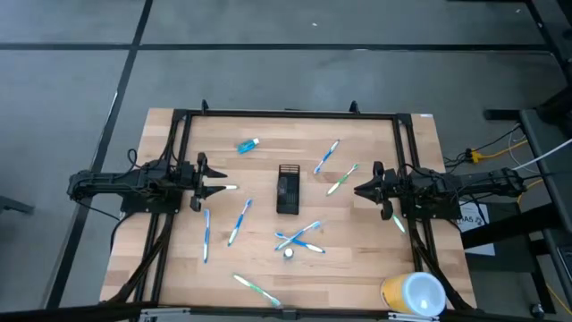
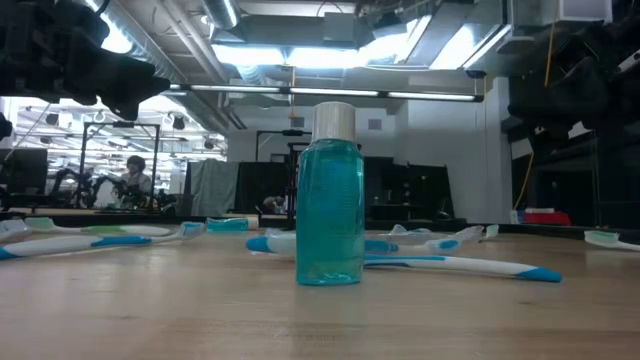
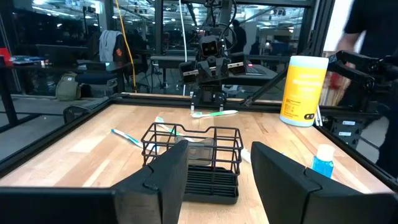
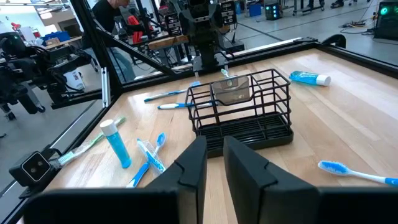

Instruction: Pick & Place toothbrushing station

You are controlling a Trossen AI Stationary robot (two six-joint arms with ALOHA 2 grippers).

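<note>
High view: scattered toothbrushes on wooden table

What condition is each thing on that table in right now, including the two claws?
Black mesh holder: upright, empty.
Small blue bottle: standing, capped.
Blue tube: lying flat.
Toothbrushes: scattered, lying flat.
Yellow-and-white cup: at the table's corner.
Left gripper: open, holding nothing.
Right gripper: nearly closed, holding nothing.

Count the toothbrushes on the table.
9 toothbrushes: one at the left pincer, two beside it, two right of the holder, two crossed by the bottle, one at the near edge, one under the right arm. More may be hidden.
</note>
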